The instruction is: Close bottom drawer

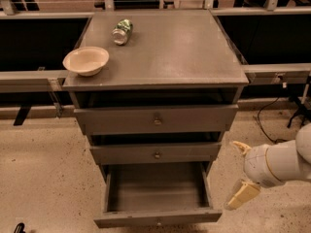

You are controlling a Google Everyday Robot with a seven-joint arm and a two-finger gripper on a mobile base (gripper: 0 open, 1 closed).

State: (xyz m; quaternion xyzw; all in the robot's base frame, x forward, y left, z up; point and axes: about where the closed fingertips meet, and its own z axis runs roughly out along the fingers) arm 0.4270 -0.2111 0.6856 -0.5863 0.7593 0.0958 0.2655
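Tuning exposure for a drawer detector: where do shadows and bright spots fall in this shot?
Camera view: deep shadow bands lie under the cabinet top and above the middle drawer; the open bottom drawer has a dim but readable interior; the gripper, to the right of it and above the floor, is brightly lit, with its fingers open.

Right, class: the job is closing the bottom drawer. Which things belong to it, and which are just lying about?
Belongs to the job: bottom drawer, pulled out; gripper, open, low at the drawer's right, not touching it.
Just lying about: bowl and can on the cabinet top; middle drawer; top drawer.
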